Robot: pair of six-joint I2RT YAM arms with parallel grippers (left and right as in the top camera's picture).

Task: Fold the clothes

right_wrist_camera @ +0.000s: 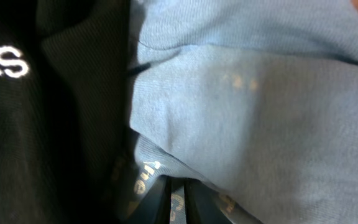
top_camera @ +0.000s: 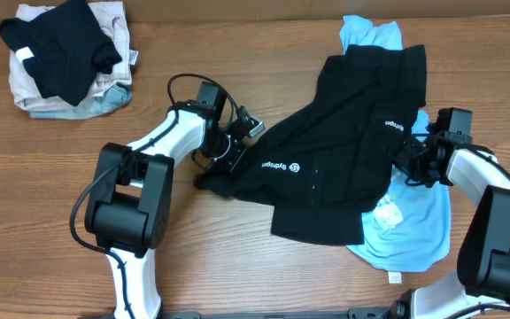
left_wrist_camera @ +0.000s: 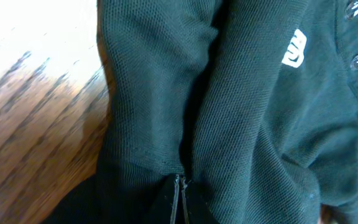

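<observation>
Wooden tabletop (top_camera: 237, 53) had the black shirt (top_camera: 343, 168) crumpled mid-right over the light blue shirt (top_camera: 414, 230). Left tool (top_camera: 224, 162) was pinching the black shirt's left edge. Right tool (top_camera: 405, 164) sat pressed together where both shirts met.

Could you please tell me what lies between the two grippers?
The black T-shirt spans it, left gripper to right gripper, in the overhead view.

The soft black knit shirt (top_camera: 343, 168) bore small white lettering; the soft light blue T-shirt (top_camera: 414, 235) had a print; the wooden table (top_camera: 237, 53) was brown-grained.
</observation>
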